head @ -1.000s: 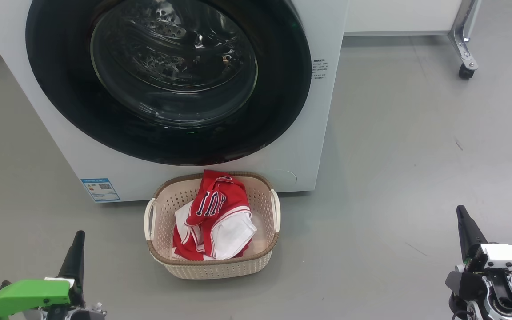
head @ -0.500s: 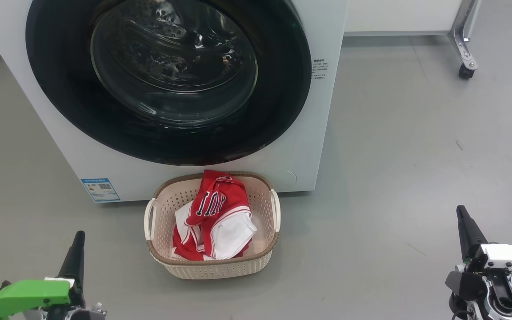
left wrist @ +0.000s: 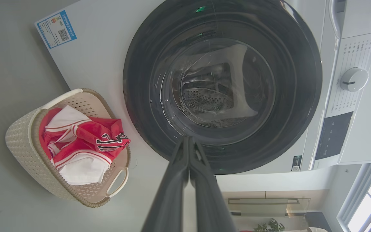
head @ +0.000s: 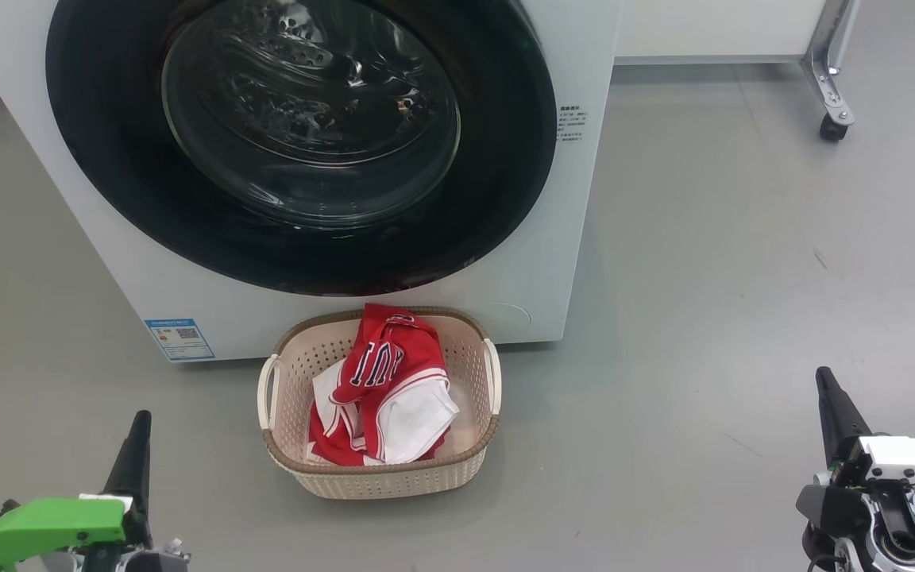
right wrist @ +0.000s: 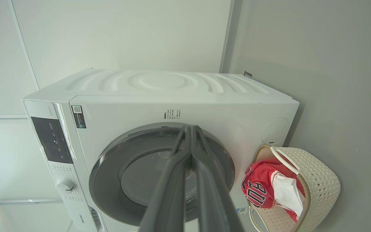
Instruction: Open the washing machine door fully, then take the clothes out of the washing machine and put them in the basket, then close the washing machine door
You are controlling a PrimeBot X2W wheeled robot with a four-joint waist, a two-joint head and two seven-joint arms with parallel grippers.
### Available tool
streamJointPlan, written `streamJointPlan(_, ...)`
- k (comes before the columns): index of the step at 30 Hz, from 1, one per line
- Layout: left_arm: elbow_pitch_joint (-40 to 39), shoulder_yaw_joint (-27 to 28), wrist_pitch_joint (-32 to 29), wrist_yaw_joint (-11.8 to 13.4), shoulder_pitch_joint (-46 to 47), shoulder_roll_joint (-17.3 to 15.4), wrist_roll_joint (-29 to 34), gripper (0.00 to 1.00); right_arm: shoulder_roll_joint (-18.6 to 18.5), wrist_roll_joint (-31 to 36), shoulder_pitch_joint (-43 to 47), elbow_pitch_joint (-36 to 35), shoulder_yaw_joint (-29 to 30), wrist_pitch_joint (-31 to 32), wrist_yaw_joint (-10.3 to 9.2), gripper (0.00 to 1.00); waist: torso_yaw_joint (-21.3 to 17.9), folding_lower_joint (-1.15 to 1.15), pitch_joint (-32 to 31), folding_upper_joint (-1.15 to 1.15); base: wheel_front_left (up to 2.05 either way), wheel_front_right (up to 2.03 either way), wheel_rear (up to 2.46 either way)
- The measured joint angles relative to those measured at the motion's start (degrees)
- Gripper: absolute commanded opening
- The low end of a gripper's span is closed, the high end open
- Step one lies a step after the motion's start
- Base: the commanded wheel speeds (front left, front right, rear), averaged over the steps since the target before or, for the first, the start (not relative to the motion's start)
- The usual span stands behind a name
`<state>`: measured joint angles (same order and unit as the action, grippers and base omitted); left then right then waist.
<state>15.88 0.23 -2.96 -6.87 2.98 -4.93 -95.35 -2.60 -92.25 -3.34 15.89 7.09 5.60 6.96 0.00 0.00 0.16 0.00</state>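
Red clothes (head: 382, 377) in the basket (head: 378, 481) before the closed washing machine door (head: 310, 119)

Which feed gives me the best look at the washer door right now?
Left wrist view: the whole washing machine door shows nearly face-on and looks shut. The head view cuts off its top. The right wrist view sees it at a slant, partly behind the shut right gripper.

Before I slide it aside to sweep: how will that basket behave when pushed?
The basket looks like thin perforated plastic, so probably light; it should slide easily on the smooth grey floor. The clothes lie crumpled inside, so they'd likely flop and shift, adding little weight.
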Motion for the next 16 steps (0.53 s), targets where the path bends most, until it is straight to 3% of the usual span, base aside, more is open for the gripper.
streamJointPlan(16,0.0,0.1,0.0,0.0,0.0,0.0,0.0,0.0,0.0,0.0,0.0,0.0,0.0,0.2,0.0,0.0,0.0,0.0,0.0,0.0,0.0,0.0,0.0)
